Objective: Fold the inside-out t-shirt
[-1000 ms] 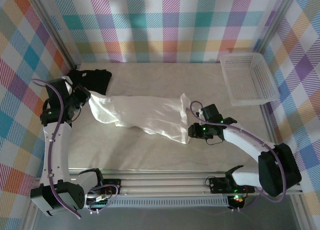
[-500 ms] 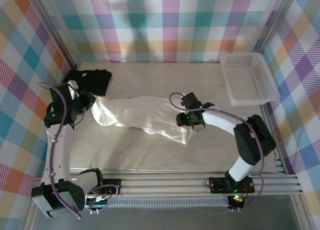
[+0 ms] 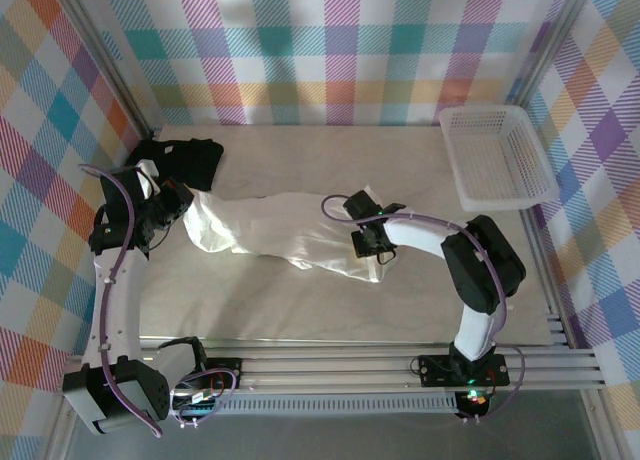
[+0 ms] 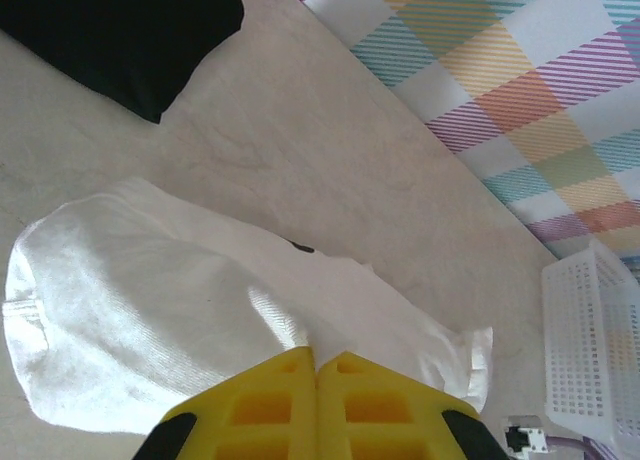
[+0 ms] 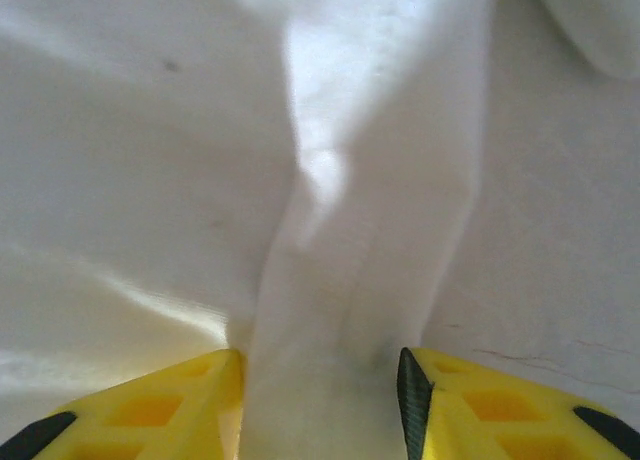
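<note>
Across the middle of the table [image 3: 300, 315], you have the white t-shirt [image 3: 270, 230] drawn out in a long band between the two arms, its left end near the black shirt [image 3: 185, 158]. Your left gripper [image 4: 316, 365] has its pads pressed together on a pinch of cloth there, while your right gripper [image 5: 320, 365] is closing around a thick fold at the other end; both ends are apparently to be held so the cloth can be pulled flat before folding

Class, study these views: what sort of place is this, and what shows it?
Probably a robot test cell for clothes folding: plaid backdrop walls box in the table, two robot arms are bolted to an aluminium rail, and a white t-shirt lies between them.
</note>
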Robot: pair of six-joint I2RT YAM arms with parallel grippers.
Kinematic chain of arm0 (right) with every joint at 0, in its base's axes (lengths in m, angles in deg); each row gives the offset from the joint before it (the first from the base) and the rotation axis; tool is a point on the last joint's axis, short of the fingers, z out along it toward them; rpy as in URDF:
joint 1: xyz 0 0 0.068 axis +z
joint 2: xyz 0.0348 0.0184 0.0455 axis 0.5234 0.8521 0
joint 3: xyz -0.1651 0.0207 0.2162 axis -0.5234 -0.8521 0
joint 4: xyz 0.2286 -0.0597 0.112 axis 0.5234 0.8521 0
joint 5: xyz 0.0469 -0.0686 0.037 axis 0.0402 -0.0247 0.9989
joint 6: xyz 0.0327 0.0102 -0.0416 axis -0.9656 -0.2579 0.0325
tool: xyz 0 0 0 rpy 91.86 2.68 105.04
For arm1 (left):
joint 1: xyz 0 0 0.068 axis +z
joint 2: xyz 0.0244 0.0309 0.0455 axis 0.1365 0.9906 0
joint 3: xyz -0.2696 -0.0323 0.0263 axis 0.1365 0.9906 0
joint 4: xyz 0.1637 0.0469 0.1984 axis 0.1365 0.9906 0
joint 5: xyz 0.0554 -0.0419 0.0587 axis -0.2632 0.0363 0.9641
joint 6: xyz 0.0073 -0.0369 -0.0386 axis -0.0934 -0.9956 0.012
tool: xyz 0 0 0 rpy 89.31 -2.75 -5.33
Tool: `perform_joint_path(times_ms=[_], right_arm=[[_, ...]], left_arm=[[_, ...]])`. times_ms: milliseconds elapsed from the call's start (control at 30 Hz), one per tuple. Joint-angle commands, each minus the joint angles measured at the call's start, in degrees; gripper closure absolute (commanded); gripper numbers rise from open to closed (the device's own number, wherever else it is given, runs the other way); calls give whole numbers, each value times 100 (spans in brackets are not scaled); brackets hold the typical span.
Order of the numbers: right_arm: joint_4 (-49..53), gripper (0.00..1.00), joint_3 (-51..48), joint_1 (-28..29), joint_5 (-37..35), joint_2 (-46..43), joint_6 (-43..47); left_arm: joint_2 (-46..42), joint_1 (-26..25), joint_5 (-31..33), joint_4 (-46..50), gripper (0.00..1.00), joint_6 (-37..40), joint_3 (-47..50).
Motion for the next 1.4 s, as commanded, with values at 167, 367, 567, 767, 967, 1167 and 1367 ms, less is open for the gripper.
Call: perform_joint_path(times_ms=[167, 367, 567, 767, 967, 1167, 1367], right_arm=[[-96, 67, -478, -748, 952, -603, 58], [-335, 82, -619, -1079, 1423, -685, 103], [-528, 88, -756, -1414, 2022, -681, 94], [-587, 80, -709, -1526, 2115, -562, 182], [-654, 84, -582, -1570, 2418, -371, 252], [-728, 100, -812, -1774, 2526, -888, 279], [-1561, 100, -1633, -2308, 3632, -2179, 494]], left_arm=[[-1, 69, -147, -167, 100, 146, 35], [0, 71, -143, -146, 100, 173, 53], [10, 74, -152, -139, 100, 189, 33], [15, 74, -169, -145, 100, 205, 43], [16, 71, -160, -130, 100, 219, 44], [7, 69, -156, -118, 100, 216, 49], [-18, 73, -110, -109, 100, 200, 40]])
